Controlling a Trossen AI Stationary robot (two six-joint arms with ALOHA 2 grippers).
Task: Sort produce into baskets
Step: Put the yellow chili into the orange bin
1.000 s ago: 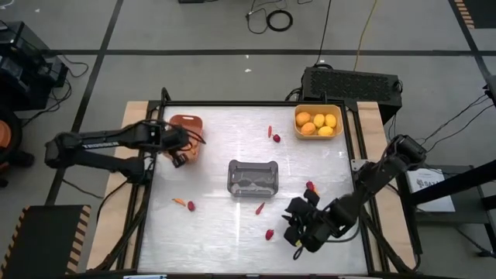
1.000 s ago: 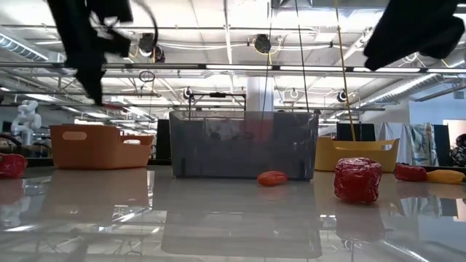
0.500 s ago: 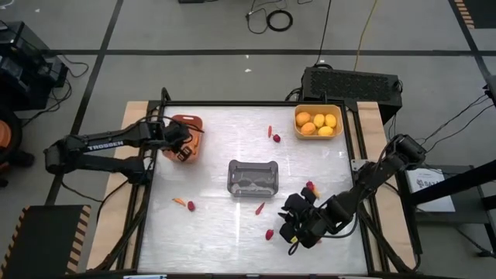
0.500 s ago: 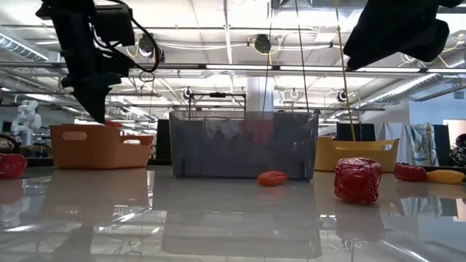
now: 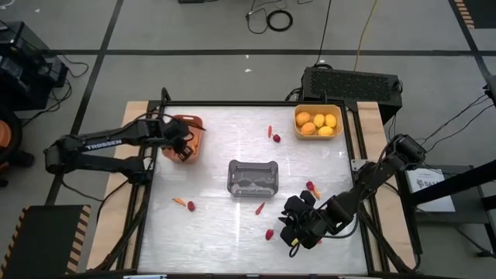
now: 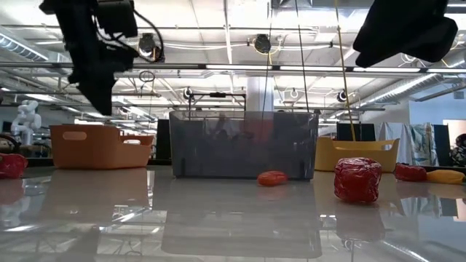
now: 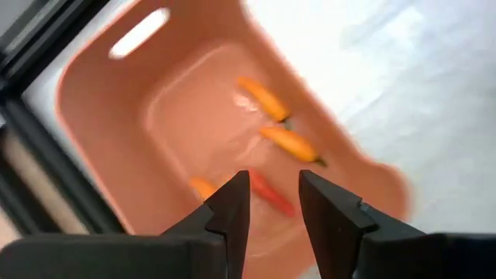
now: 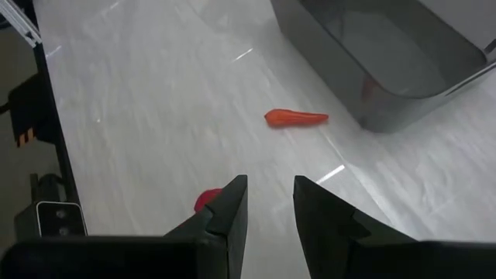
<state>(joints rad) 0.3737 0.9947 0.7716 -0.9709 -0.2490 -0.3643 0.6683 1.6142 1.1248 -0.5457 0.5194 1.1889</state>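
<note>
Left gripper [image 5: 181,147] above terracotta basket [image 5: 186,137] at table's far left; fingers [image 7: 231,208] parted by a narrow gap, empty. Inside terracotta basket, per left wrist view: chili peppers, several orange and one red, lying flat on the floor of the tray, one partly hidden behind the fingers. Right gripper [image 5: 291,229] low over the near right part of the table [image 5: 217,225]; fingers [image 8: 234,201] narrowly apart, nothing between them. Red berry [image 5: 270,234] on the table just beside right gripper, partly hidden behind a fingertip in right wrist view [image 8: 206,200]. Loose chili pepper [image 5: 260,208] on the table near the front corner of the grey basket [image 5: 253,177], apart from it. Grey basket at table centre, upright, contents not discernible. Yellow basket [image 5: 318,122] at far right corner, holding yellow-orange fruits [image 5: 319,121], clustered and touching. Further loose pieces: red piece [image 5: 311,187] right of grey basket; berry with chili pepper [image 5: 273,134] at far centre, between terracotta and yellow baskets; berry beside small chili pepper [image 5: 184,204] at near left.
</note>
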